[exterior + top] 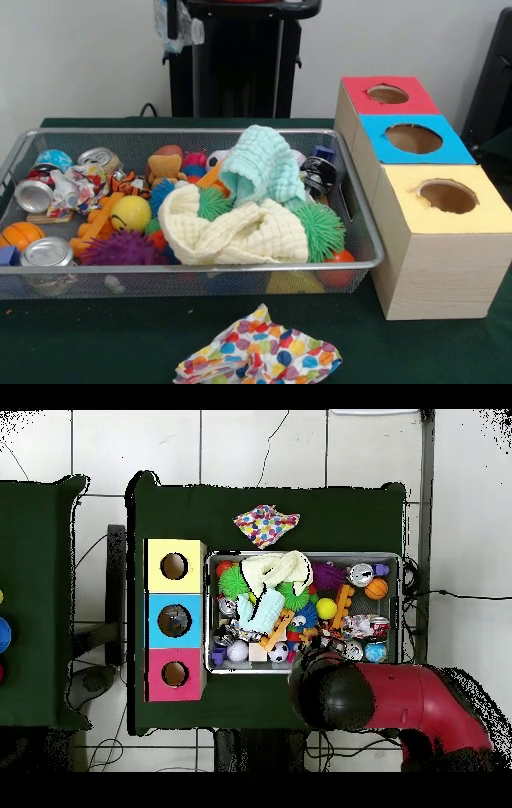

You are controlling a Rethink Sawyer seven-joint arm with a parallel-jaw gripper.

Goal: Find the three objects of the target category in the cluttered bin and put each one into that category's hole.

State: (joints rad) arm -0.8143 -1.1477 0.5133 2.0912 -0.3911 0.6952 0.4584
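Front view: wire bin on green surface, long axis left-right, crammed w/ clutter. On top, a cream cloth bunched w/ a mint cloth draped above it. Around them: green spiky balls, purple spiky ball, yellow smiley ball, small basketball, crushed cans along the left side, orange toy block piece, teddy figure. Just right of bin, touching or nearly so, a wooden box w/ three round holes in a row running front-to-back: yellow top nearest camera, blue top in the middle, red top farthest. In front of bin, apart from it, a polka-dot cloth lies crumpled on the surface. Tool's dark fingers show at the top edge, left of centre, w/ a clear plastic bag hanging from them; a black pedestal behind.

Overhead view: shows what front doesn't, the red-black arm reaching in from bottom right, its dark head over the bin's bottom edge near a small soccer-pattern ball. Tool itself hidden under the arm head; front view shows it clenched on the plastic bag. Same bin here w/ long axis left-right, box at its left w/ yellow at top of pic, red at bottom. Polka-dot cloth above bin. A second green surface sits at left, apart, w/ bits of coloured objects at its edge.

Which category is the target: can't tell.
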